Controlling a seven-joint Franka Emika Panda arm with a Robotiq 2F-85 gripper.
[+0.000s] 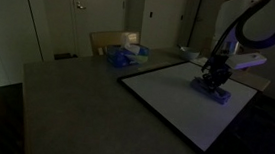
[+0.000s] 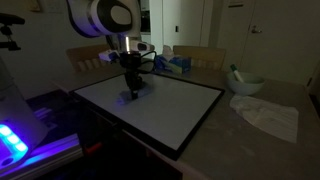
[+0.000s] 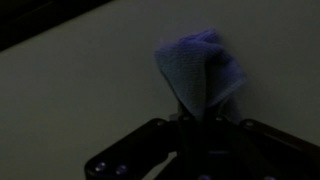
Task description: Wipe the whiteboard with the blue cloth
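Your gripper [image 3: 192,128] is clamped shut on the blue cloth [image 3: 200,65], which bunches just ahead of its fingers and presses onto the whiteboard [image 1: 175,105] directly beneath. I judge that the pickup is done and you are at the wiping stage. The light is too dim to show marks or wiped patches. Most of the board stretches away from the gripper across the worktop [image 1: 65,101].

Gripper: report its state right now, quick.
Gripper: closed on the crumpled blue fabric cloth, which is down on the flat white whiteboard.
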